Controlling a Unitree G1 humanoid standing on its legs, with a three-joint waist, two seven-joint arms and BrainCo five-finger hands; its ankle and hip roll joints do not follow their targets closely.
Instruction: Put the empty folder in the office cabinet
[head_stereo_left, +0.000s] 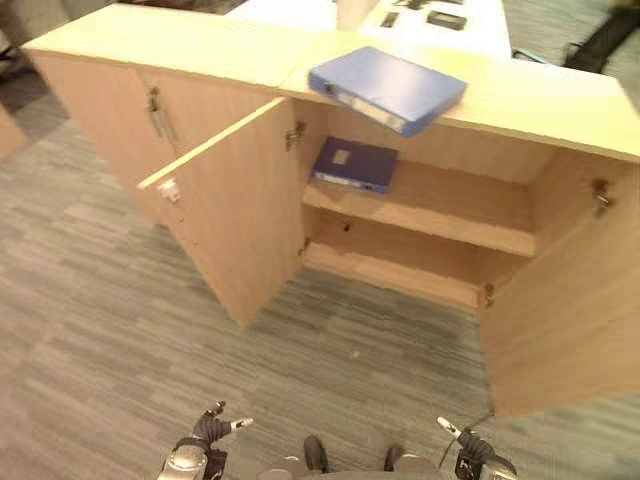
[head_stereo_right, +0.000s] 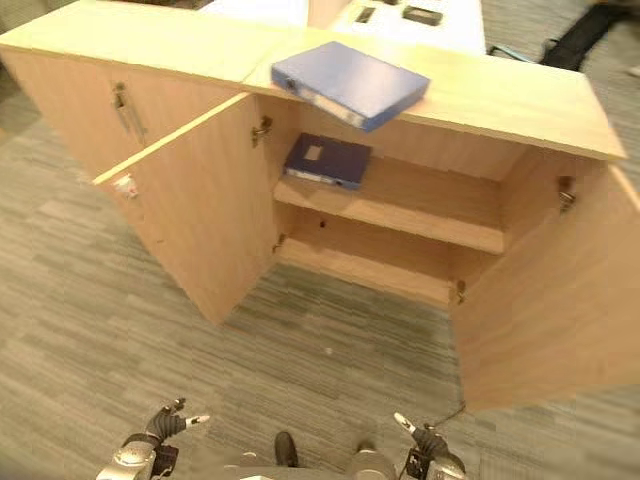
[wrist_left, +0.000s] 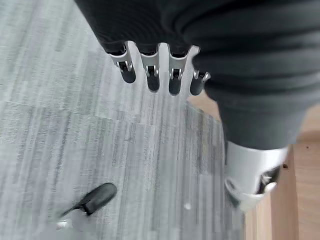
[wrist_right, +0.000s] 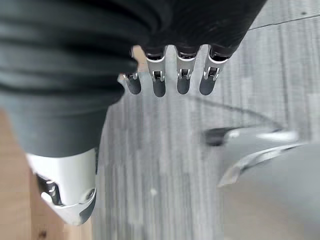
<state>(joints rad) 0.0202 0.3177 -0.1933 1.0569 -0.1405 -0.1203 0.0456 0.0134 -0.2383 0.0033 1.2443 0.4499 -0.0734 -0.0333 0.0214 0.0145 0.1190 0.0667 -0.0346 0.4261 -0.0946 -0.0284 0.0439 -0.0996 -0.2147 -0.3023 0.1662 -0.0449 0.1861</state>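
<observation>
A light-blue folder (head_stereo_left: 388, 88) lies flat on top of the wooden office cabinet (head_stereo_left: 520, 95), its corner jutting past the front edge. A darker blue folder (head_stereo_left: 353, 164) rests on the upper shelf inside, at its left end. My left hand (head_stereo_left: 208, 430) and right hand (head_stereo_left: 468, 443) hang low over the carpet, well short of the cabinet. In the wrist views the left hand's fingers (wrist_left: 152, 70) and the right hand's fingers (wrist_right: 170, 75) are straight and hold nothing.
The cabinet's left door (head_stereo_left: 235, 215) and right door (head_stereo_left: 570, 310) stand swung out toward me. A lower shelf (head_stereo_left: 400, 275) sits under the upper one. Closed doors (head_stereo_left: 130, 120) are further left. A white desk (head_stereo_left: 470, 30) stands behind.
</observation>
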